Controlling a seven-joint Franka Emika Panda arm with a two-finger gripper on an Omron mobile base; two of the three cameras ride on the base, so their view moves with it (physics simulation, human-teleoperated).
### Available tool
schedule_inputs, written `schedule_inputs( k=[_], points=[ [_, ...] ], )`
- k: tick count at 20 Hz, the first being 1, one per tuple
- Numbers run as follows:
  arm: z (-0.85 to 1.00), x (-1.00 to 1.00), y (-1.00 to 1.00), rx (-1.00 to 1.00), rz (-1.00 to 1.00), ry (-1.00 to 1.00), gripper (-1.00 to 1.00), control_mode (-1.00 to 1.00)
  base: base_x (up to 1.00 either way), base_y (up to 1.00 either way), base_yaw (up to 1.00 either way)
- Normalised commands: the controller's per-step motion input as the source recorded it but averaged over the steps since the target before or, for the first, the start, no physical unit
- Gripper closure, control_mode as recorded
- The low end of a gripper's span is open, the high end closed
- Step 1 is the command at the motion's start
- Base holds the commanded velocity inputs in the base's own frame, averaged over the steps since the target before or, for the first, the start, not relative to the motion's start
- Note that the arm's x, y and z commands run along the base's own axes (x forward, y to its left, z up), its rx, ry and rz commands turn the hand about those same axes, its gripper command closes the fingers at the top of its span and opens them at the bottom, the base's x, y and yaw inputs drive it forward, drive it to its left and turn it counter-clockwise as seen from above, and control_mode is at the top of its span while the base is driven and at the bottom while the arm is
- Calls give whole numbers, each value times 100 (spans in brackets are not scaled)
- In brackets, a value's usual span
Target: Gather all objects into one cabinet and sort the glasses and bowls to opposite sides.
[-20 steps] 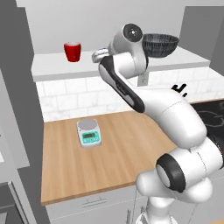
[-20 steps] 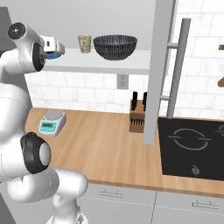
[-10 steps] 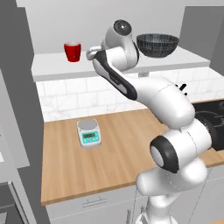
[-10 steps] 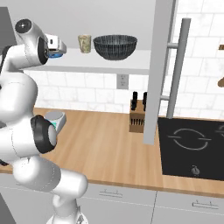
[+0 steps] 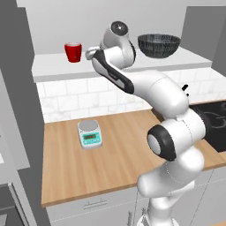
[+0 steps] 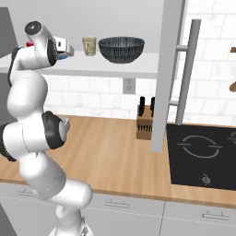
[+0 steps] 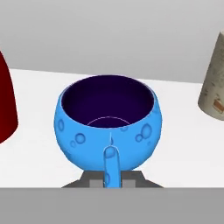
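Note:
My gripper [image 7: 111, 154] is shut on the handle of the small blue mug [image 7: 83, 131], with one finger on each side. The mug hangs over the white shelf [image 7: 183, 148] of the cabinet, between the red cup [image 7: 5, 109] on the left and the beige cup [image 7: 213, 83] on the right. From the right base the gripper [image 6: 63, 50] shows at shelf height with a sliver of the blue mug [image 6: 67, 54] under it. The red cup [image 5: 73, 52] and the large dark bowl [image 5: 159, 45] stand on the shelf [image 5: 53, 68]. The beige cup [image 6: 89, 46] stands left of the dark bowl [image 6: 121, 49].
A white-and-teal kitchen scale [image 5: 90, 133] sits on the wooden counter [image 5: 110, 167] below the shelf. A knife block [image 6: 145, 124] stands by the wall, beside a grey cabinet side panel [image 6: 166, 69] and a tall handle [image 6: 186, 73]. A black cooktop [image 6: 203, 154] lies right.
The arm's elbow and lower links have swung left. The hand has shifted slightly toward the red cup at shelf height, still shut on the blue mug.

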Motion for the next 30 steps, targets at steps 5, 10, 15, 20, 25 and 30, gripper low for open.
schedule_inputs(
  k=[5,10,15,20,25,30],
  points=[
    [0,0,26,7,0,14,-100,-100,0,0,0],
    [-9,5,13,3,0,8,-100,-100,0,0,0],
    [-18,24,0,0,0,0,-100,-100,0,0,0],
    [12,4,0,0,0,-2,-100,-100,0,0,0],
    [33,-37,0,0,0,-1,-100,-100,0,0,0],
    [18,-85,0,0,0,-1,-100,-100,0,0,0]
  ],
)
